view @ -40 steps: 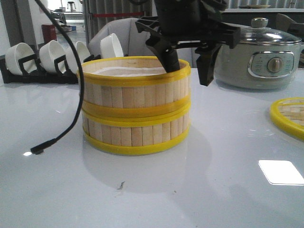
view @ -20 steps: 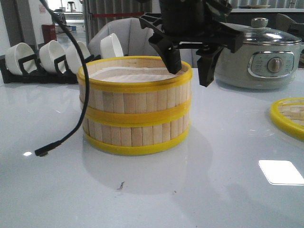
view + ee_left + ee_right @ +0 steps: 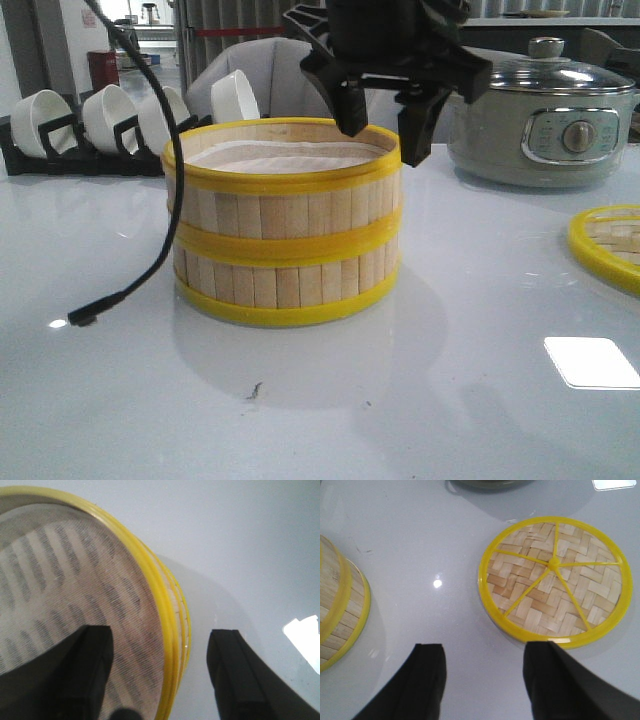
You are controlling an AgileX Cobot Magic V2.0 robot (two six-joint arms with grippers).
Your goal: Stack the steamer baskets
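Observation:
Two steamer baskets stand stacked at the table's middle, the upper basket (image 3: pixel 285 200) seated level on the lower basket (image 3: pixel 285 285). My left gripper (image 3: pixel 383 118) hovers open just above the upper basket's right rim, touching nothing. In the left wrist view that gripper (image 3: pixel 160 632) has one finger over the white paper liner (image 3: pixel 60 580) and the other outside the yellow rim (image 3: pixel 150 580). My right gripper (image 3: pixel 486 647) is open and empty over bare table, with the stack's wall (image 3: pixel 337 610) off to one side.
A woven bamboo lid (image 3: pixel 555 580) with a yellow rim lies flat near my right gripper, at the right table edge (image 3: pixel 610 245). A grey electric pot (image 3: pixel 550 120) stands back right. A bowl rack (image 3: pixel 100 125) is back left. A loose black cable (image 3: pixel 160 230) hangs left of the stack.
The upper basket went from sitting skewed on the lower one to sitting level. My left gripper has stayed open at its rim.

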